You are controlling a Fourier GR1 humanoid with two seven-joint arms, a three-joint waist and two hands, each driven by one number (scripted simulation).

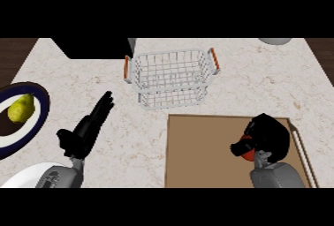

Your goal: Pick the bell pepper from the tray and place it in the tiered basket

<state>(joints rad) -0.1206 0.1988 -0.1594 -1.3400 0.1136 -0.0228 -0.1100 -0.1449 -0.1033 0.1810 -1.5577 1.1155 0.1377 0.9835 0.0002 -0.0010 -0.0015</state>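
One bell pepper [246, 148], clasped in the curled right hand [269, 132] over one tray [202, 150]; one tiered basket [171, 90]; left hand [88, 128] fingers straight; one plate [40, 115], one pear [20, 108].

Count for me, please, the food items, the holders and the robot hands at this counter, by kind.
Food: 2 (pear, bell pepper)
Holders: 3 (tiered basket, tray, plate)
Robot hands: 2 (left robot hand, right robot hand)
Total: 7
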